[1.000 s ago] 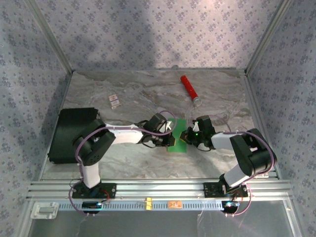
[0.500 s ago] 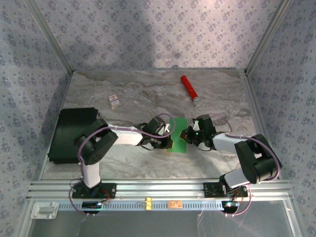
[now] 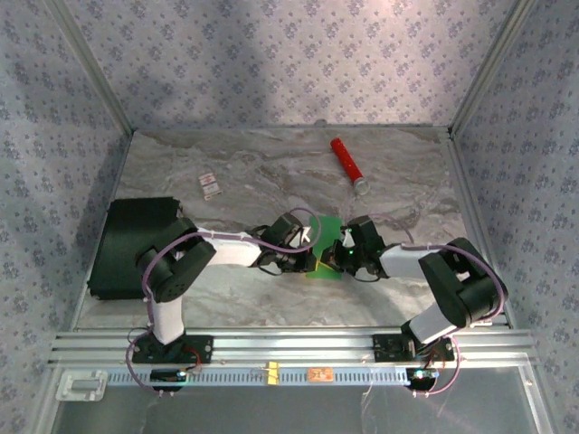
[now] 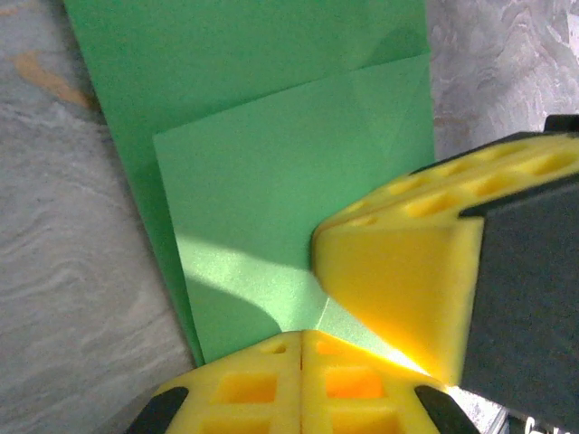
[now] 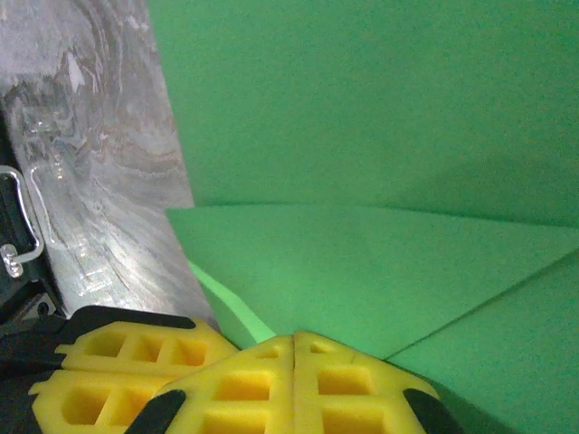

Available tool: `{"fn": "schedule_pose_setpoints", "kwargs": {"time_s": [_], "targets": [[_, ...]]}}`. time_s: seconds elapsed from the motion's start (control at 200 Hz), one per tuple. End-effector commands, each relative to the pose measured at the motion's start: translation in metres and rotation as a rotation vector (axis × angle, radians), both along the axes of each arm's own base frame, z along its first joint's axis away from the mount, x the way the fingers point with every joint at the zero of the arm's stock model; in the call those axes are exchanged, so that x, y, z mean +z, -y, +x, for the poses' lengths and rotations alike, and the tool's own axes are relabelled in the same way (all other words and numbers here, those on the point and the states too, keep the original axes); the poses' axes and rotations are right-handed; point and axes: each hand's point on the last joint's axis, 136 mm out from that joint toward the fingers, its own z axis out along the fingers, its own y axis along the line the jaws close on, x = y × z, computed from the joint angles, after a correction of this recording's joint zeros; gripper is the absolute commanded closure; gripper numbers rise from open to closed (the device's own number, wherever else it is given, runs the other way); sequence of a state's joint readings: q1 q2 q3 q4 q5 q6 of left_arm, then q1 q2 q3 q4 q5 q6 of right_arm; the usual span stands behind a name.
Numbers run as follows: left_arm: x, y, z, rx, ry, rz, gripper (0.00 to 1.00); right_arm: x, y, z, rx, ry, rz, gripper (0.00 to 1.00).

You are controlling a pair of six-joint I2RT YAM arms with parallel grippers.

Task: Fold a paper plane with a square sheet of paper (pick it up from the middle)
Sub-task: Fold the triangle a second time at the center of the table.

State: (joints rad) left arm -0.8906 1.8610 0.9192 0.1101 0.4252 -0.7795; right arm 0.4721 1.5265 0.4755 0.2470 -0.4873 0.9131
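Paper point(image 3: 329, 226) lies flat on the table point(image 3: 226, 298), just off centre toward 4 o'clock, bright green and already creased. Both arms are right on it! From 9 o'clock comes the left end effector point(image 3: 312, 250), from 3 o'clock the right end effector point(image 3: 343, 256), and the two meet nose to nose over the sheet.

Up close from the left wrist, the paper point(image 4: 271, 163) shows a folded flap lying on the lower layer, with a diagonal crease running across its far corner. The left end effector point(image 4: 301, 342) has its yellow pads pressed tight together, seam closed, nothing visible between them, tips down at the flap's near edge. The right end effector point(image 4: 362, 271) noses in from 3 o'clock as a yellow wedge, resting on that same flap.

Over to the right wrist: the paper point(image 5: 380, 108) spreads wide, folded edges converging to a point right at the right end effector point(image 5: 294, 342), whose pads are also fully closed, seam tight. Whether either one pinches a layer I cannot tell.

Elsewhere, a red cylinder point(image 3: 346, 163) lies at 1 o'clock of the sheet, well apart. A black box point(image 3: 127, 244) sits at the table's 9 o'clock edge, and a small card point(image 3: 210, 186) at 10 o'clock.
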Motion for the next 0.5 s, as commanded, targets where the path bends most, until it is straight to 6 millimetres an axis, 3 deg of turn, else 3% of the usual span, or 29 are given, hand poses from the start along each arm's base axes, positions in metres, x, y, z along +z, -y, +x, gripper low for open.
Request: {"fn": "schedule_pose_setpoints", "kwargs": {"time_s": [0.0, 0.295, 0.495], "targets": [[-0.029, -0.025, -0.014, 0.017, -0.057, 0.118, 0.94, -0.01, 0.022, 0.01, -0.076, -0.021, -0.055, 0.97], [-0.027, -0.025, -0.016, 0.014, -0.058, 0.113, 0.94, -0.006, 0.062, 0.038, -0.201, -0.011, -0.016, 0.97], [-0.017, -0.021, -0.015, 0.013, -0.046, 0.093, 0.94, 0.019, 0.068, 0.045, -0.198, 0.04, 0.013, 0.96]]}}
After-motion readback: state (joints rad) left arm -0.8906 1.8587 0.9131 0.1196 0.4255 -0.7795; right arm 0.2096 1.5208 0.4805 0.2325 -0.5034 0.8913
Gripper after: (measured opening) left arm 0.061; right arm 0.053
